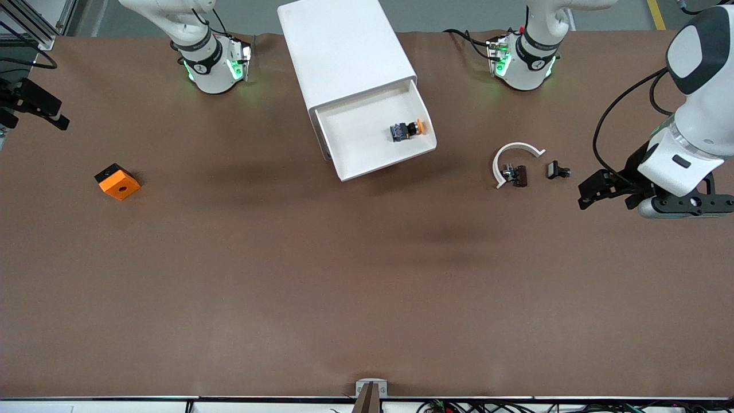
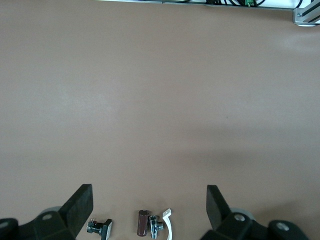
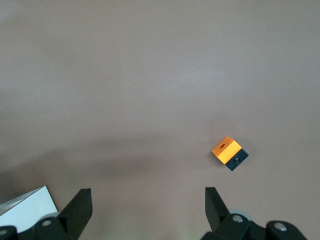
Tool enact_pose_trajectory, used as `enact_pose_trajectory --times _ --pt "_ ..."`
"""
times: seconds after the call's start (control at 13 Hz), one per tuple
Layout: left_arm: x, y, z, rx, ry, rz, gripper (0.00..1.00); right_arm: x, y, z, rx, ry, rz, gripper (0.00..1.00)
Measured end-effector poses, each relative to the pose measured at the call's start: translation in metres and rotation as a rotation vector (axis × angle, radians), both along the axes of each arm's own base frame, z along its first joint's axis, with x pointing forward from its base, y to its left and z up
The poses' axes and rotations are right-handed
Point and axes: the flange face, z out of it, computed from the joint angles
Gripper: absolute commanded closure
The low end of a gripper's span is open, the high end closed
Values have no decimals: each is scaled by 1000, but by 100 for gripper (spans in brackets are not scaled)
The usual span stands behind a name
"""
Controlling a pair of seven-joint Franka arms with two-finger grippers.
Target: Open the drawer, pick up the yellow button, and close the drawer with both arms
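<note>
The drawer (image 1: 375, 135) stands open, the button (image 1: 408, 130) inside it. Both grippers, left gripper (image 2: 149, 212) and right gripper (image 3: 148, 212), hang released, well apart from the drawer; next, one likely reaches in.

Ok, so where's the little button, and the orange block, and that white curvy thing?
button (image 1: 409, 130), front view, on its black collar, lying in the open drawer.
orange block (image 1: 119, 185), front view, on its orange top face beside the hole.
white curved band (image 1: 514, 147), front view, on the top of its arc.

Left gripper (image 1: 585, 198) hangs wide open above the table; right gripper (image 3: 147, 200) likewise gapes open.
</note>
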Motion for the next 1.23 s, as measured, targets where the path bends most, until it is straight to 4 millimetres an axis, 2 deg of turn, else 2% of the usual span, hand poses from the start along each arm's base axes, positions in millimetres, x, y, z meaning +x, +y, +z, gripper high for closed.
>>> enact_pose_trajectory --times 0.23,0.92,1.07,1.23 --pt "1 7 0 -5 1 8 0 0 0 0 0 0 0 0" --pt "-4 6 4 -8 39 1 0 0 0 0 0 0 1 0" --pt "-7 9 10 -7 54 4 0 0 0 0 0 0 1 0" --pt "-11 11 27 -5 63 4 0 0 0 0 0 0 1 0"
